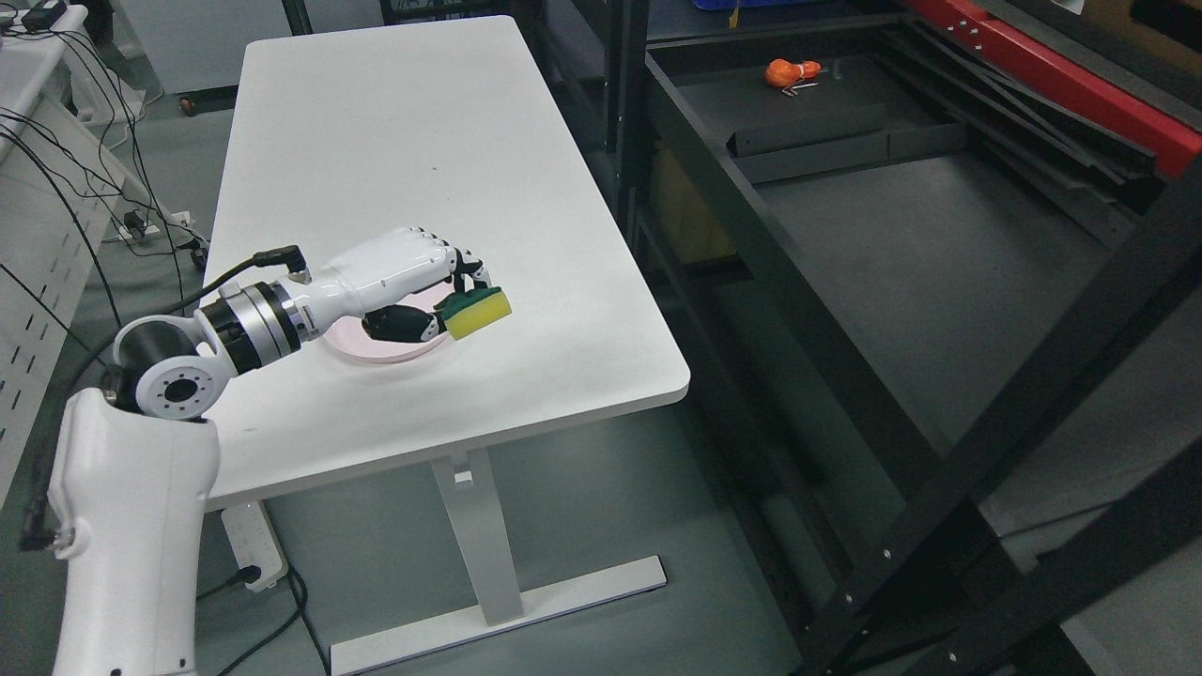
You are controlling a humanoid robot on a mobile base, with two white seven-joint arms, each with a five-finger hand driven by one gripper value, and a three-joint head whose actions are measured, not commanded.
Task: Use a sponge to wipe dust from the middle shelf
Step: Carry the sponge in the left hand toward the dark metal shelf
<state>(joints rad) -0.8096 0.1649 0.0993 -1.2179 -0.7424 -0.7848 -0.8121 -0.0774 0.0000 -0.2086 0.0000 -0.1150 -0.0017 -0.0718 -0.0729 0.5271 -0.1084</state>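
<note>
The left hand point(413, 282) has its fingers closed around the sponge point(479, 312), held over the pink plate point(376, 352) on the desk's point(376, 141) front part, long axis pointing right toward the dark shelf point(939, 263), well apart.

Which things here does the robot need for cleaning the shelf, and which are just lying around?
For the job:
- yellow and green rectangular sponge, gripped by the left robot hand
- dark metal shelf board

Just lying about:
- round pale pink plate beneath the hand
- white rectangular table
- small orange object at the shelf's far end
- black cables on the left
</note>
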